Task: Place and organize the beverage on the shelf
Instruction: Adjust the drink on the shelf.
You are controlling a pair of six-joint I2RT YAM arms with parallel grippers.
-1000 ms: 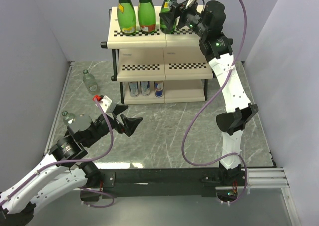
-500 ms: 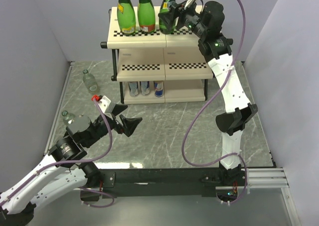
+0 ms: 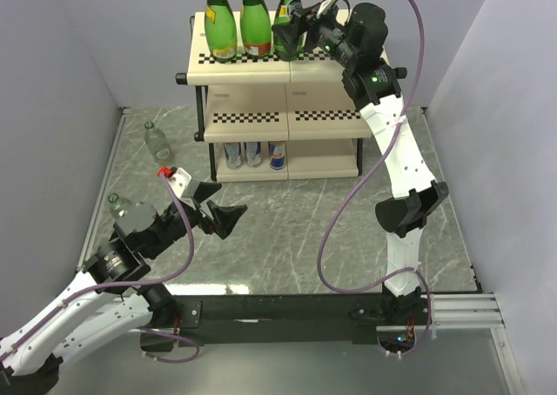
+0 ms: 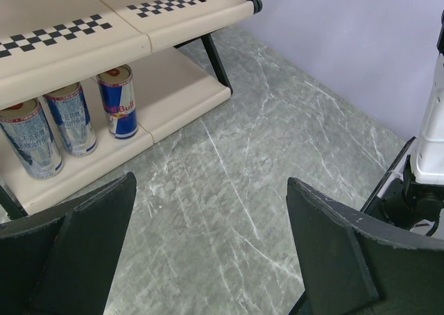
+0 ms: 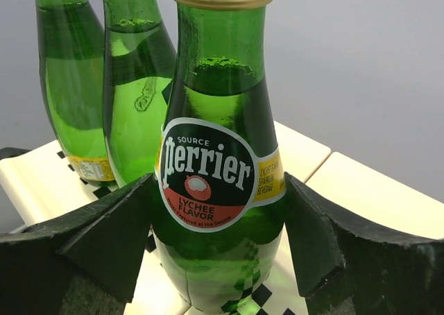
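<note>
Right wrist: glossy green glass bottle pinched in matte black right claw.

Front green bottle, round label: "SOURCE perrier LYCHEE FLAVOR".
Blue-and-silver can, on the shelf: "Red Bull", partly turned away.
2 silver cans beside it: print too small to read.

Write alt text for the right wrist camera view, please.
A green Perrier bottle, lychee flavour with a gold cap, fills the frame, gripped between the two black fingers of the right gripper. Two more green bottles stand behind it to the left, on the cream shelf.
</note>
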